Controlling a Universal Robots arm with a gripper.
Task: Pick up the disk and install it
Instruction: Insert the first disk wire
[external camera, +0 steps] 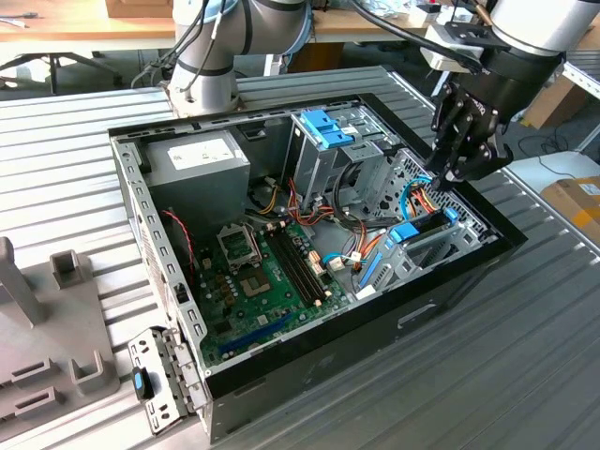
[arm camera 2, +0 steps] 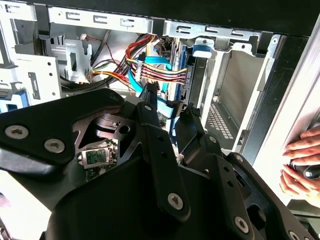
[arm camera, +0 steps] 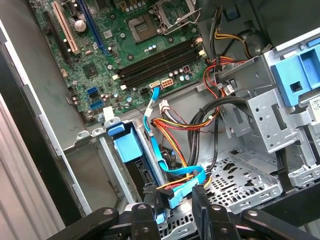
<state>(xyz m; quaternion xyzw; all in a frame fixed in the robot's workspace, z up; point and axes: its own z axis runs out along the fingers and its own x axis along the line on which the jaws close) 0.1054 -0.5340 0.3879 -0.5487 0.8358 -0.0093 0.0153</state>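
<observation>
The open computer case point(external camera: 309, 366) is lying on its side on a ribbed metal table point(external camera: 525, 375), with the green motherboard point(external camera: 272, 272) exposed and the grey power-supply box point(external camera: 202, 161) sitting in the corner near the robot's base. The black gripper point(external camera: 441, 180) is hovering at the case's corner toward the exterior view's right, just above the drive bay. The disk point(external camera: 419, 232), framed by its light-blue bracket, is standing on edge in a slot of that bay; in the first wrist view it point(arm camera: 131, 150) is showing just ahead of the fingertips point(arm camera: 150, 192). The fingers are standing apart with a gap between them and are gripping nothing; a flat blue data cable point(arm camera: 177, 187) and a bundle of coloured power wires point(arm camera 2: 160, 75) are running across that gap at the disk's connector end. The tall metal cage point(external camera: 337, 150) with blue tabs is standing well apart from the gripper. A person's hand point(arm camera 2: 302, 165) is resting outside the case wall in the second wrist view.
</observation>
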